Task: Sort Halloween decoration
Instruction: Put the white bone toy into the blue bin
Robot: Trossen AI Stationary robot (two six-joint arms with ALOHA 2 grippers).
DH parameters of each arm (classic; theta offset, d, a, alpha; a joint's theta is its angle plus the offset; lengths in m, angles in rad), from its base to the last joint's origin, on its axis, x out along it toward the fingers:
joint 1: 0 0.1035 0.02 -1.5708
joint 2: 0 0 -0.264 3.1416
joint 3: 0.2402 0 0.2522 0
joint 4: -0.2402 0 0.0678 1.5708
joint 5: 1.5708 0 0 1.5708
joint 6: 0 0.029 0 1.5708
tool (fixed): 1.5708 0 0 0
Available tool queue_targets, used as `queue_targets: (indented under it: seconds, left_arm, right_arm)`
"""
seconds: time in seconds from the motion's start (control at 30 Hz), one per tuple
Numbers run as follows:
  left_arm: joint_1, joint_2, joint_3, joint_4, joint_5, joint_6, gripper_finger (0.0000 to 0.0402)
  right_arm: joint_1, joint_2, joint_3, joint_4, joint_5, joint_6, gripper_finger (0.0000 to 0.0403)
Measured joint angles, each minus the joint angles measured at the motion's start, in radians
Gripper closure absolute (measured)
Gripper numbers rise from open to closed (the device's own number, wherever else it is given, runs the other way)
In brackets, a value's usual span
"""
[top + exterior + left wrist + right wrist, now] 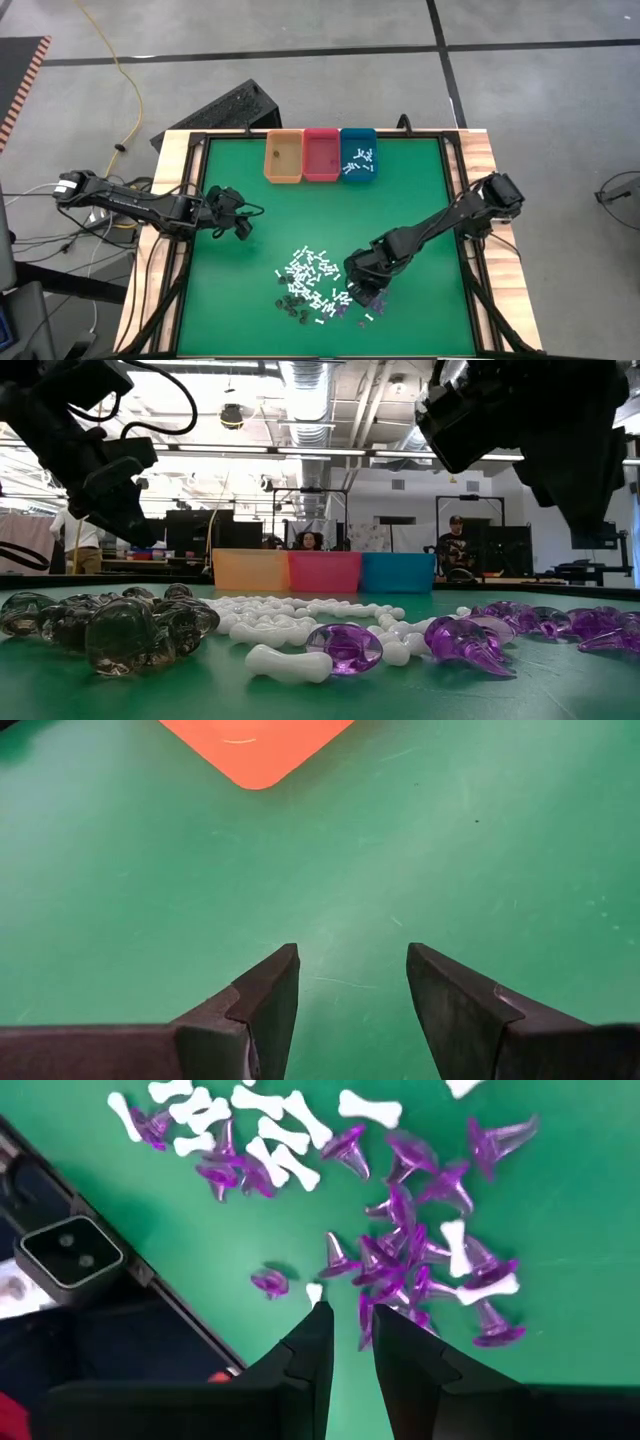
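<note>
"Why is the right end effector low over the little white, purple and dark plastic pieces at six o'clock on the green counter?"

"To pick one. Its fingers sit nearly together, holding nothing. The left end effector, fingers apart, waits at nine o'clock."

Your left arm: stretched in from the table's left edge, low and level | left gripper: fingers part open, nothing between them | your right arm: reaching diagonally from the right edge toward the front middle | right gripper: tilted down, fingers drawn near together with a narrow gap
</note>
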Motion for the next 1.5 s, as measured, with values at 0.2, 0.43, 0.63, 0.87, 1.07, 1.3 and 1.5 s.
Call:
queue_targets:
  seconds: [0.2,0.43,0.63,0.87,1.07,1.3,1.5]
  left_arm:
    - [0.0,0.0,0.0,0.005,0.0,0.0,0.0223]
    - [0.0,0.0,0.0,0.005,0.006,0.002,0.0223]
    - [0.0,0.0,0.0,0.005,0.006,0.0,0.0223]
    - [0.0,0.0,0.0,0.005,0.0,0.0,0.0223]
    - [0.0,0.0,0.0,0.005,-0.002,0.0,0.0223]
    - [0.0,0.0,0.0,0.005,-0.003,0.01,0.0223]
    - [0.0,0.0,0.0,0.005,-0.006,0.026,0.0223]
  right_arm:
    - [0.042,-0.002,0.0,-0.12,0.006,-0.099,0.03]
    - [0.095,-0.002,0.0,-0.143,0.056,-0.133,0.03]
    - [0.095,-0.002,0.0,-0.163,0.264,-0.099,0.03]
    - [-0.001,-0.002,0.0,-0.01,0.326,-0.32,0.03]
    - [-0.058,-0.002,0.0,0.058,0.294,-0.694,0.03]
    - [-0.102,-0.002,0.0,0.056,0.259,-0.948,0.0273]
    - [-0.112,-0.002,0.0,0.058,0.232,-1.111,0.0201]
